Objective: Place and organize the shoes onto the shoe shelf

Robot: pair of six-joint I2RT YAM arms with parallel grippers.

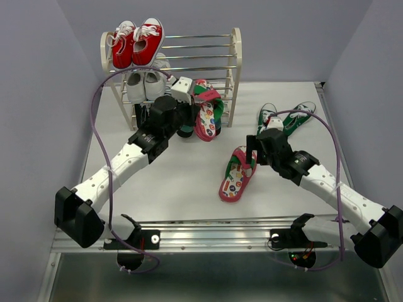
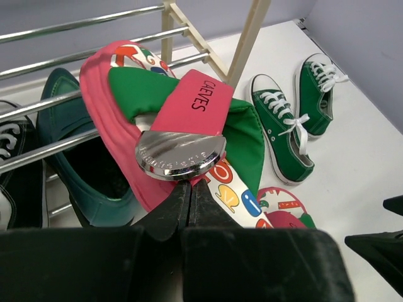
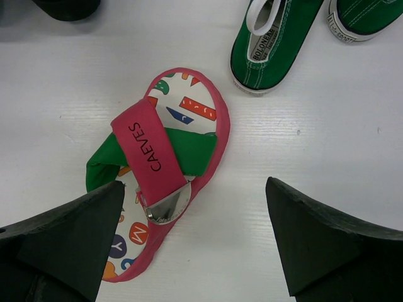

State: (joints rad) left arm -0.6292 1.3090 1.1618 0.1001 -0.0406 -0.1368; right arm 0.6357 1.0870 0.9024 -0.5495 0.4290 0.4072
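2 red flip-flops (image 1: 236,174), 2 green sneakers (image 1: 301,115), 2 red sneakers (image 1: 146,43), 2 white sneakers (image 1: 135,87), 2 teal slip-ons (image 2: 63,163), 1 black sneaker (image 2: 19,176), 1 shelf (image 1: 235,63).

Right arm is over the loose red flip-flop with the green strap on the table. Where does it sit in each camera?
Top external: the red flip-flop lies centre-right on the table.
Left wrist: only its end shows, bottom right, behind its held twin.
Right wrist: centre frame, between the right gripper's open jaws.
Shared landmark: the green sneakers with white laces, just beyond it.
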